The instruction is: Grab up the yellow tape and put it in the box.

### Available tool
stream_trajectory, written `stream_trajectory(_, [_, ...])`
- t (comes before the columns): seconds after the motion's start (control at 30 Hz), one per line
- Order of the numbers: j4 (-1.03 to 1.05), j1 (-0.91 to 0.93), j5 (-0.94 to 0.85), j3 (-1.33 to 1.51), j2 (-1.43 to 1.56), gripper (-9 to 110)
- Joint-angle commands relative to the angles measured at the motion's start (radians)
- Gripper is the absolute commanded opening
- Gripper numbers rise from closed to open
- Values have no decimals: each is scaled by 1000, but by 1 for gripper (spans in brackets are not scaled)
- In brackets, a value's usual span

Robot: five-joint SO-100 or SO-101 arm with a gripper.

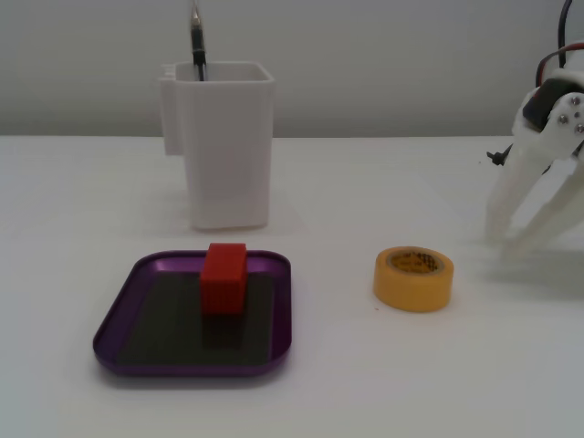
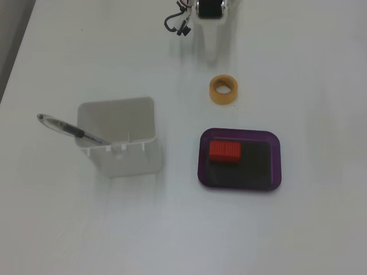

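Observation:
The yellow tape (image 1: pixel 413 278) lies flat on the white table, its hollow core facing up; it also shows in a fixed view (image 2: pixel 223 90). The box is a shallow purple tray (image 1: pixel 192 370) with a dark floor, to the left of the tape, seen from above in a fixed view (image 2: pixel 276 163). A red cube (image 1: pixel 224 278) stands inside it near its back rim (image 2: pixel 225 152). My white gripper (image 1: pixel 509 240) is closed and empty. It points down at the table right of the tape, apart from it. In a fixed view it (image 2: pixel 211 54) sits just above the tape.
A tall white rectangular container (image 1: pixel 228 146) stands behind the tray with a pen (image 1: pixel 196 41) in it; both show from above (image 2: pixel 117 137), the pen (image 2: pixel 71 130) leaning over its left rim. Black cables (image 2: pixel 175 26) hang by the arm's base.

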Motion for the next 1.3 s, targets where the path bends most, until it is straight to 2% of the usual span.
stream_trajectory(0.0, [-41, 0, -9, -34, 61, 0])
stream_trajectory(0.43, [-40, 17, -23, -258, 43, 0])
stream_trajectory(0.57, [-43, 77, -235, -337, -46, 0])
stream_trajectory(0.7, [-28, 92, -316, -463, -301, 2])
stream_trajectory(0.9, [49, 81, -324, -782, -834, 12])
stream_trajectory(1.07, [101, -3, -318, -1014, -1187, 14])
stream_trajectory(1.27, [114, -110, -318, -1166, -1466, 14])
